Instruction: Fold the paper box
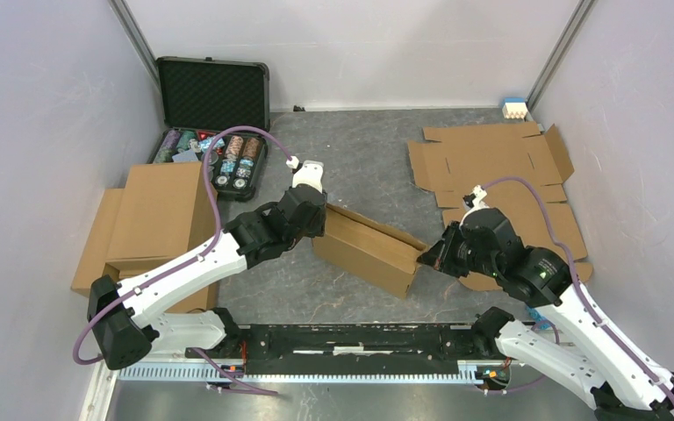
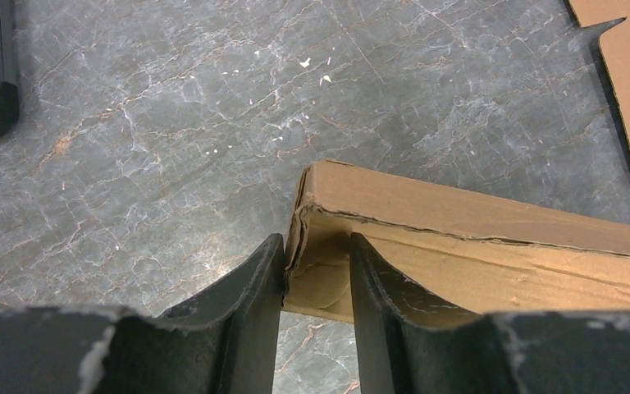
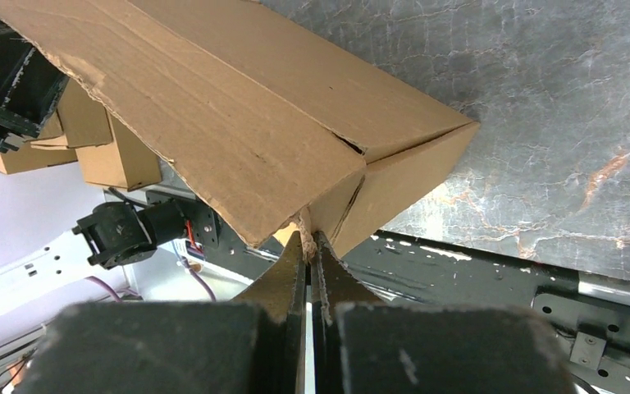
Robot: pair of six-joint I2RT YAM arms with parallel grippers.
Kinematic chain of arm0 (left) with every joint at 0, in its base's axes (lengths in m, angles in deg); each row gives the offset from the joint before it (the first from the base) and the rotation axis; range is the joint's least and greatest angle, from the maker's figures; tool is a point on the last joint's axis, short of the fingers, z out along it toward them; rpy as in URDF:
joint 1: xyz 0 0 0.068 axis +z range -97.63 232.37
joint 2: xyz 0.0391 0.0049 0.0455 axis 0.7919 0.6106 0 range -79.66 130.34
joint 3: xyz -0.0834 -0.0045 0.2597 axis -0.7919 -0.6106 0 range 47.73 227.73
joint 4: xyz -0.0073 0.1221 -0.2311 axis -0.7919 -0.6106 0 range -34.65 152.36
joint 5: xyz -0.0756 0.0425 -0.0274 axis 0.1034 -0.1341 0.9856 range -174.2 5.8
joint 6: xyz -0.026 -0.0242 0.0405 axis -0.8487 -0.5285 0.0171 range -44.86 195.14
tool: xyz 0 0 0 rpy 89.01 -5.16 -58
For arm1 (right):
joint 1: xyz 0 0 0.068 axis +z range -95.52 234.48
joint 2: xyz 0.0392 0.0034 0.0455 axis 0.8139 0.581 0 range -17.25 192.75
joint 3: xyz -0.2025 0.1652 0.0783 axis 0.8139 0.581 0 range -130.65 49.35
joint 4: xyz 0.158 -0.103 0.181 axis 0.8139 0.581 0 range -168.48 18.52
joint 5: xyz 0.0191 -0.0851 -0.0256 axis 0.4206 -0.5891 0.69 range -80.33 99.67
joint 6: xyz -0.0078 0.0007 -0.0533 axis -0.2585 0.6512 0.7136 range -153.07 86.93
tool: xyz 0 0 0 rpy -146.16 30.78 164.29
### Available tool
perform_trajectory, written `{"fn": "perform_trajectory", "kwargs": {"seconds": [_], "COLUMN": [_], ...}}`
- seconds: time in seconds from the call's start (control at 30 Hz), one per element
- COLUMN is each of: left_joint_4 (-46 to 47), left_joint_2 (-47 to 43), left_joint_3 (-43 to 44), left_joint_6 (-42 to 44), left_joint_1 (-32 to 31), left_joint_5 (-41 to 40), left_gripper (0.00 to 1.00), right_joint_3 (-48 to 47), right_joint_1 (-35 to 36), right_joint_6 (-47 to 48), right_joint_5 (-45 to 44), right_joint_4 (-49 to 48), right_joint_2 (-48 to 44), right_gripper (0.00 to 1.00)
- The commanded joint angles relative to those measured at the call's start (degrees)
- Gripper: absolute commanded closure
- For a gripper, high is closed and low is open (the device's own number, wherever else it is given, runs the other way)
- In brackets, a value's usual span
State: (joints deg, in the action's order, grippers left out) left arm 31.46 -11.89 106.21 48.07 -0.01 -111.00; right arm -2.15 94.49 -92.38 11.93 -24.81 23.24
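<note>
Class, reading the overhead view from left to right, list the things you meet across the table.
stack of folded cardboard boxes → left gripper → paper box → right gripper → flat cardboard blanks

The box (image 1: 370,248) is plain brown cardboard, as are the flat blanks (image 1: 500,167). The counter (image 1: 360,167) is grey, marbled with pale and rust veins. The fingers (image 2: 246,312) are black, the arms (image 1: 184,267) white with black joints, and the cables (image 1: 213,189) purple. The black case (image 1: 213,88) holds many-coloured chips (image 1: 233,158).
</note>
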Motion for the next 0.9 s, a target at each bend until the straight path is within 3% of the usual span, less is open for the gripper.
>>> {"fn": "perform_trajectory", "kwargs": {"seconds": [0.0, 0.43, 0.63, 0.87], "left_joint_4": [-1.8, -1.35, -3.91, -7.85], "left_joint_2": [0.14, -0.43, -2.25, -5.01], "left_joint_3": [-0.21, 0.72, 2.98, 5.84], "left_joint_6": [-0.06, -0.25, 0.46, 1.77], "left_joint_1": [-0.44, -0.44, -0.44, -0.35], "left_joint_5": [1.38, 4.61, 6.46, 4.93], "left_gripper": [0.59, 0.6, 0.49, 0.51], "right_joint_3": [-0.3, 1.89, 1.36, 0.6], "right_joint_1": [0.07, 0.24, 0.24, 0.24], "right_joint_6": [1.24, 3.64, 4.6, 5.56], "right_joint_5": [-3.26, -2.74, -3.41, -3.97], "right_joint_4": [1.8, 1.49, 2.01, 2.22], "right_joint_2": [1.51, 2.16, 2.56, 2.83], "right_gripper": [1.0, 1.0, 1.0, 1.0]}}
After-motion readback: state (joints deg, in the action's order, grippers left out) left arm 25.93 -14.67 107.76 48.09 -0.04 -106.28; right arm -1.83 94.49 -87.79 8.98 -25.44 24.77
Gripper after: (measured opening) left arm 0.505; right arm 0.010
